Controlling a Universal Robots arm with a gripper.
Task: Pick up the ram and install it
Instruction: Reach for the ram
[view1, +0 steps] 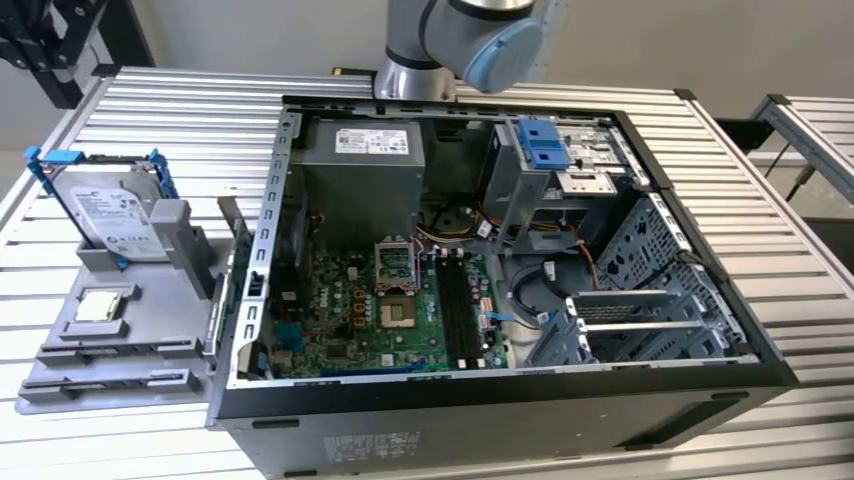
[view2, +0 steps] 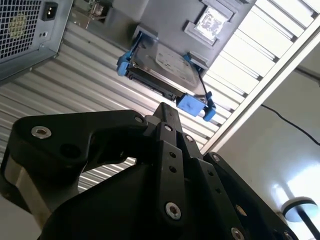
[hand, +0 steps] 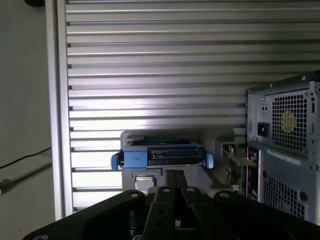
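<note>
I read my black linkage gripper (hand: 173, 175) as having its fingers drawn together, and it hangs above the ribbed aluminium table (hand: 165, 75). Past its tip, the silver hard drive with blue brackets (hand: 162, 154) stands on edge in the grey plastic fixture (view1: 134, 340). The small square silver processor chip (view1: 103, 305) lies in a recess of that fixture, near the drive. In the exterior view my grey-and-blue arm (view1: 461, 45) rises behind the open black computer case (view1: 747, 360), which holds the green motherboard (view1: 347, 310). I cannot tell where the ram is.
</note>
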